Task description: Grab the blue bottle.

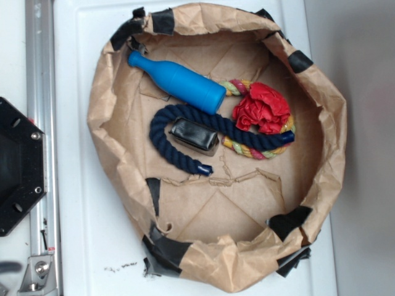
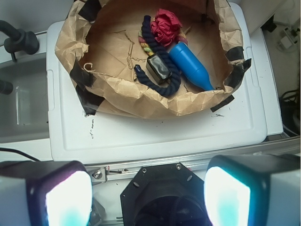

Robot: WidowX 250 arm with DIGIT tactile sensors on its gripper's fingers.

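Wide-spread gripper [image 2: 148,197] pads fill the wrist view's foreground, holding nothing, well short of the brown paper nest [image 2: 141,101]; inside it the blue bottle [image 1: 177,82] lies beside the navy rope [image 1: 179,154]; approach not yet begun; next, descend over its body.

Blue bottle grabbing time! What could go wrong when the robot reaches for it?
1. The blue bottle lies right beside the navy rope, so the jaws might snag rope too.
2. Its base touches the colourful rope and sits near the red crumpled thing; those could get dragged along.
3. The paper wall rises near the bottle's neck and might block the gripper, now open and far back.
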